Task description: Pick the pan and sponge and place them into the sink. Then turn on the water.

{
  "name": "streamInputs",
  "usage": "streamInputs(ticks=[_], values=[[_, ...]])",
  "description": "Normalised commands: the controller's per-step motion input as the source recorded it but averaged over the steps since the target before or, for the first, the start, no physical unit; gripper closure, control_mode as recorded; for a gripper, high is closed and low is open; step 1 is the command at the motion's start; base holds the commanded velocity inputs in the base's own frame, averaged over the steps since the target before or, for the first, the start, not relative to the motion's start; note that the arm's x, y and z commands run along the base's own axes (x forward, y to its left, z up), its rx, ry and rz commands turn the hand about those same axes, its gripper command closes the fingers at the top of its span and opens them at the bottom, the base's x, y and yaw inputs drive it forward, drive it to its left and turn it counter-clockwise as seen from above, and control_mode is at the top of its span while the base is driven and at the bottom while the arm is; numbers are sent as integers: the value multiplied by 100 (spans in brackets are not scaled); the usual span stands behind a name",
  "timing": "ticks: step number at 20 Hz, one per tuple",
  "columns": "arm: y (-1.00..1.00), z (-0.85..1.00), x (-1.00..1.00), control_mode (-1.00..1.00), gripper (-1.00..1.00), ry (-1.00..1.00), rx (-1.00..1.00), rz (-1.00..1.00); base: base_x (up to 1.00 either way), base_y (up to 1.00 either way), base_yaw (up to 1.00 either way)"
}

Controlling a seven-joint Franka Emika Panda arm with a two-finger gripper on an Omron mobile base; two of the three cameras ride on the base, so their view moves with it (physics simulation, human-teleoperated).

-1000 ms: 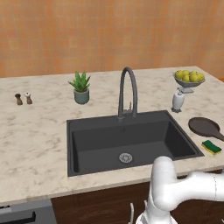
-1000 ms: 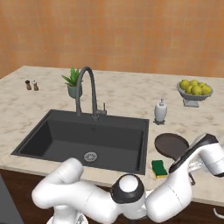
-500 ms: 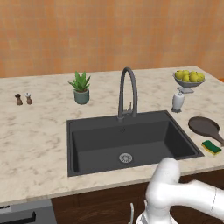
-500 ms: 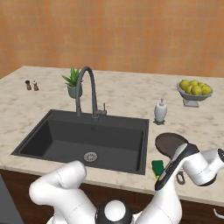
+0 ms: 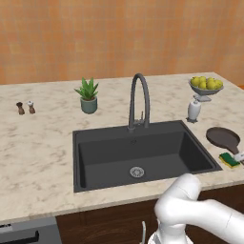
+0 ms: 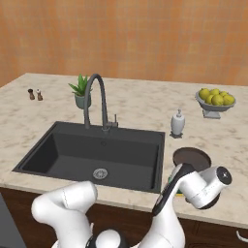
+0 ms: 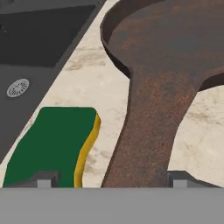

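Observation:
The dark brown pan (image 7: 175,39) lies on the counter right of the sink (image 5: 143,152), its handle (image 7: 148,131) pointing toward the counter's front edge. My gripper (image 7: 111,180) hangs low over that handle, open, with one fingertip (image 7: 43,179) above the sponge and the other at the handle's far side. The yellow sponge (image 7: 52,144) with its green top lies flat beside the handle, between pan and sink. In the left base view the pan (image 5: 223,138) and sponge (image 5: 229,159) sit at the far right. The arched faucet (image 5: 139,100) stands behind the basin, with no water running.
A white soap dispenser (image 5: 193,109) and a grey bowl of lemons (image 5: 206,86) stand behind the pan. A potted plant (image 5: 88,95) and two small shakers (image 5: 25,107) stand at the back left. The counter's front edge runs close by the sponge.
The hand has moved left toward the sink and now sits low over the handle. The pan has shifted slightly, its handle swinging left toward the sponge, which has barely moved.

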Motion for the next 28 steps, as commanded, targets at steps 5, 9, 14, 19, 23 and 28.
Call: streamInputs(ticks=[5, 9, 14, 19, 23, 28], values=[[0, 2, 0, -100, 100, 1, 0, -5, 0, 0, 0], [12, 44, 0, -100, 100, -2, 0, -1, 0, 0, 0], [14, 58, -2, -100, 100, -6, 0, 0, 0, 0, 0], [65, 24, -34, -100, 100, 0, 3, 5, 0, 0, 0], [98, 18, -28, -100, 100, 0, -1, 21, 0, 0, 0], [100, 13, -6, -100, 100, 0, -11, 36, 0, 0, 0]])
